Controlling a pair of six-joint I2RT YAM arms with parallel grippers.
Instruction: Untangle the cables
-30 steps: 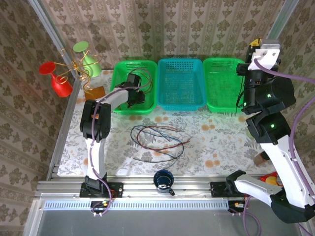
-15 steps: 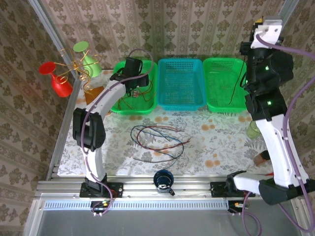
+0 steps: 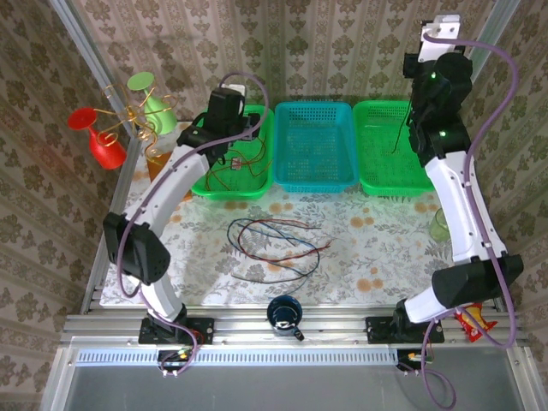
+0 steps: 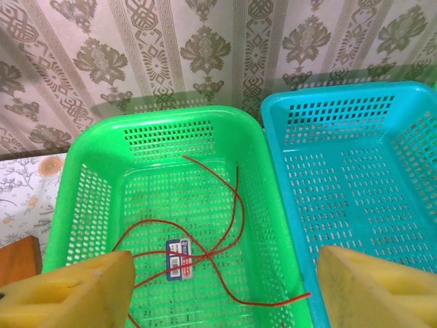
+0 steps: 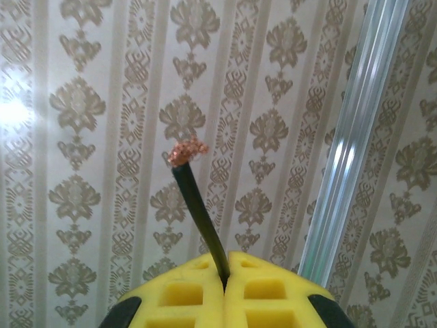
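A: The left gripper (image 4: pixel 222 290) gapes wide and empty above the red cable (image 4: pixel 235 205) lying in the far left basket (image 4: pixel 89 178). The right gripper (image 5: pixel 225 287) pinches a black cable (image 5: pixel 198 205) near its bared tip, high over the right basket (image 3: pixel 385 190).

B: The other cables (image 3: pixel 278 244) lie tangled on the table (image 3: pixel 377 248). Light, limp and slick, I'd judge. Pinch a free end.

Three baskets (image 3: pixel 315 145) (two green), several cables (image 3: pixel 274 225)

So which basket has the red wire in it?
The left green basket, beside the blue basket: a red cable lies looped on its floor.
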